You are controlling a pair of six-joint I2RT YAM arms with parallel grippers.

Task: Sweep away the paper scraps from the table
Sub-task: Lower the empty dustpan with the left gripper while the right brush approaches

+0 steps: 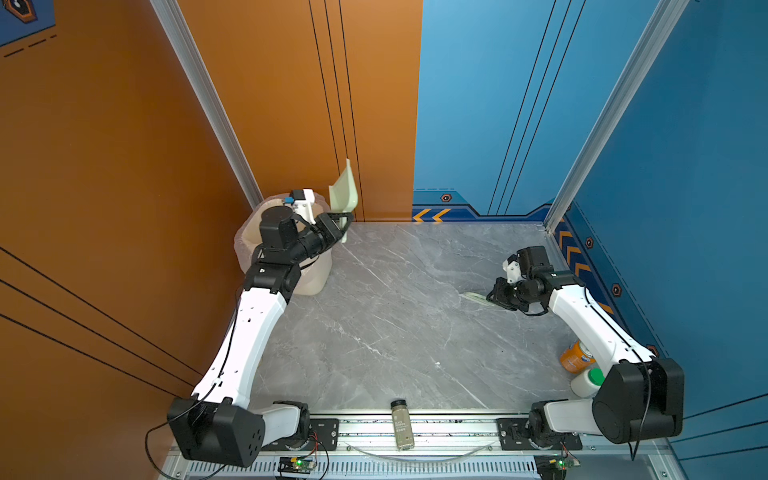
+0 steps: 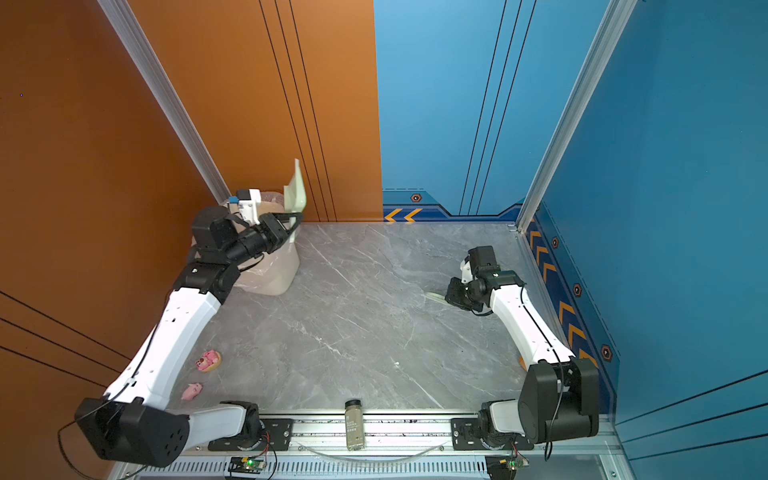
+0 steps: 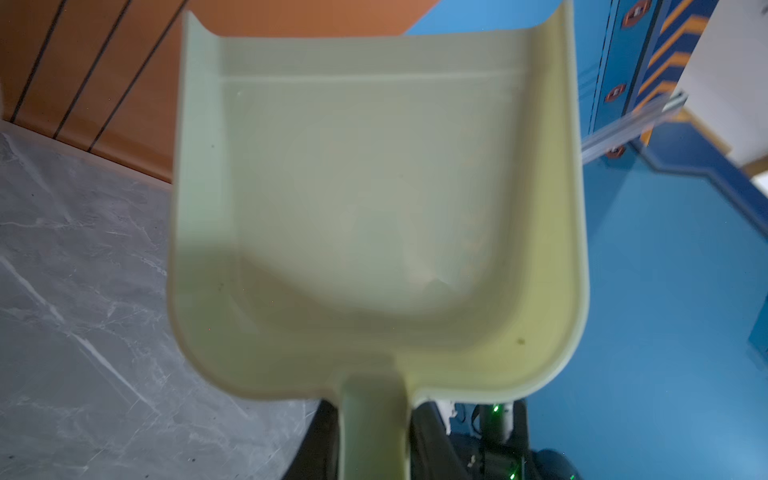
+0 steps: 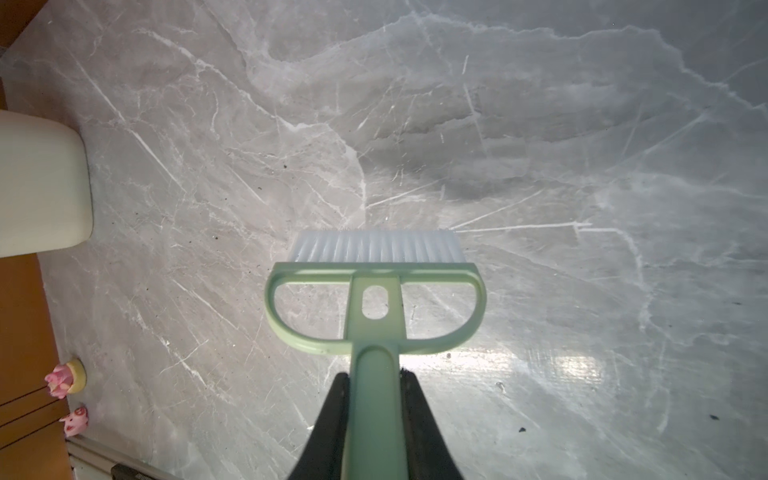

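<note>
**Colleague:** Why do you hold the dustpan (image 1: 344, 191) so high?

**Me:** My left gripper (image 1: 346, 221) is clenched on its handle. The pan stands almost upright with the open edge up, just beside the lined waste bin (image 1: 316, 276). The left wrist view shows the dustpan empty, so I judge the tipping is done and I only keep it off the table (image 1: 395, 324).

**Colleague:** And the paper scraps?

**Me:** I see none on the table in any view. The bin's inside is hidden behind my arm, so I cannot confirm they are there.

**Colleague:** The other arm?

**Me:** My right gripper (image 4: 376, 415) grasps the brush (image 4: 376, 266) by the handle, bristles low over bare marble, ready for a last pass. I keep it well apart from the pig figurines (image 2: 208, 360), which must stay.
</note>
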